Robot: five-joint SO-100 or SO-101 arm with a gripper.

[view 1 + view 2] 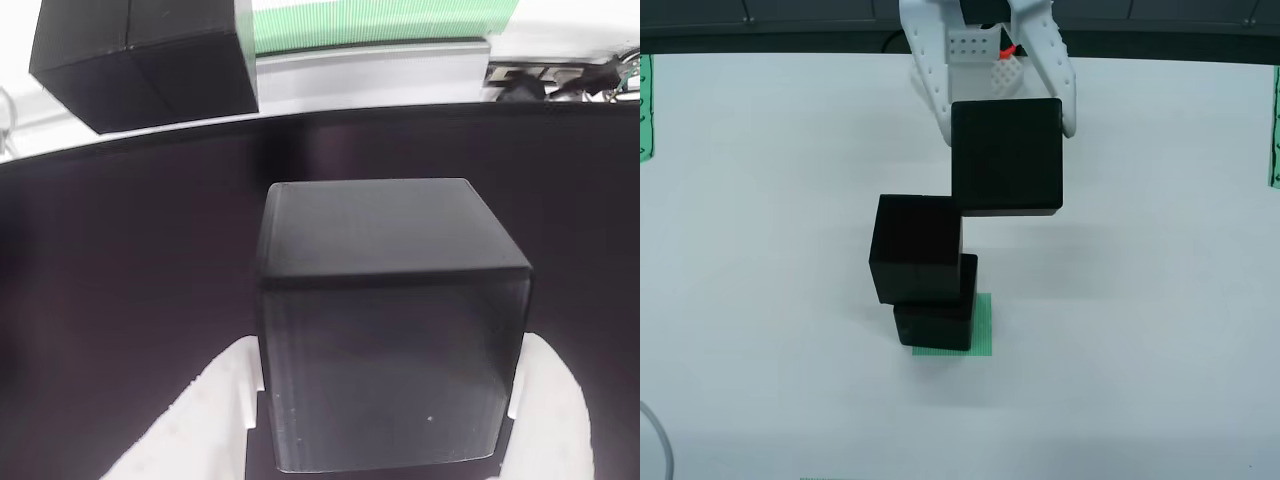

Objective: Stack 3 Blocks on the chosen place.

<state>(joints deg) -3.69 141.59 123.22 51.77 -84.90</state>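
**White table, one green patch, a two-cube stack**

From above, the white table (760, 250) bears a small green striped patch (985, 325) just below centre, toward six o'clock. On the patch rests a black cube (932, 322), and a second cube (917, 248) sits on it, offset toward nine o'clock. Green strips (645, 105) lie at the table's three and nine o'clock edges.

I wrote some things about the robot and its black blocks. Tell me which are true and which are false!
1. Two blocks are already stacked on the green striped patch. True.
2. The fingers are empty. False: they grip the third block.
3. The top stacked block sits perfectly square on the bottom block. False: it is shifted left in the view from above.
4. The held block is resting on the stack. False: in the view from above it sits up and to the right of it.
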